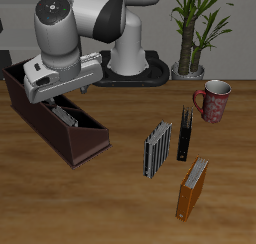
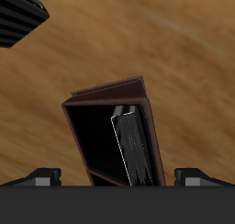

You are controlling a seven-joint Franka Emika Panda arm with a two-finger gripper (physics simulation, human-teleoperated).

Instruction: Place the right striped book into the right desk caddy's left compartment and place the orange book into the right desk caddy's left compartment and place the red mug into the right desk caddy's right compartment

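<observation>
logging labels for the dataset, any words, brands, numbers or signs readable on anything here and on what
None: no readable text in either view.
Striped book on the table: only stripes, no title.
Striped book in the desk caddy: stripes only.
Orange book: plain cover.
Black book: plain, too small to show lettering.
Red mug: mottled pattern, no print.
Desk caddy: no label.

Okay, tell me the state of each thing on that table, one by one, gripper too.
Gripper: open, empty, above the caddy.
Caddy: open-topped, holds one striped book.
Striped book in caddy: tilted, leaning inside.
Other striped book: standing on the table, outside the caddy.
Black book: standing on the table.
Orange book: standing on the table, not yet placed.
Mug: upright on the table, not yet placed.
</observation>
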